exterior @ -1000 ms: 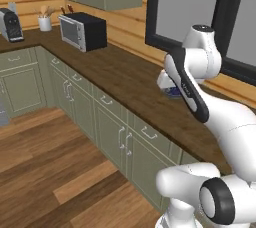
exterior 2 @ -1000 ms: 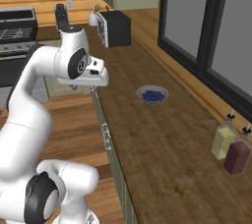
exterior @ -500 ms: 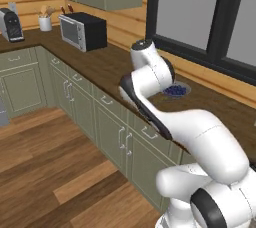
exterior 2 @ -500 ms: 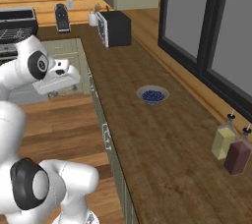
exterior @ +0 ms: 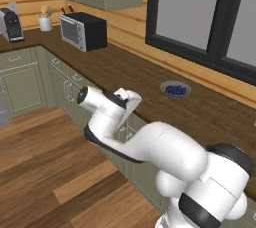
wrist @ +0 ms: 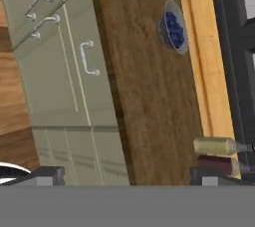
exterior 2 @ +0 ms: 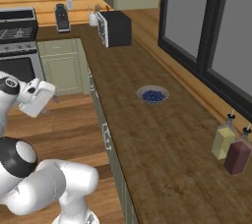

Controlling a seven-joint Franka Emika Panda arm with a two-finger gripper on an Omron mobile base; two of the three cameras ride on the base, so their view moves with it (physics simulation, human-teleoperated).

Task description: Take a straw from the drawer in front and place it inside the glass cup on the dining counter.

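Note:
My gripper [wrist: 129, 175] hangs out over the floor in front of the sage-green cabinets, facing them. It is open, its two fingertips [wrist: 50, 174] set far apart with nothing between them. In the right base view the white hand [exterior 2: 37, 98] sits at the far left, well off the dark worktop [exterior 2: 162, 159]. The drawer [wrist: 94, 89] lies just under the worktop edge, shut, with its silver bar handle [wrist: 87, 57] ahead of the fingers. The straw is hidden. The glass cup and the dining counter are out of view.
A grey bowl of blueberries [exterior 2: 152, 95] stands on the worktop near the window. At the right end are two bottles [exterior 2: 224, 139]. A black microwave [exterior: 82, 31], a coffee machine [exterior: 11, 24] and a stove [exterior 2: 17, 26] line the far side. Wood floor [exterior: 45, 172] lies below.
The arm has swung from above the worktop out to the left and down, so the hand now hangs over the floor facing the cabinet fronts.

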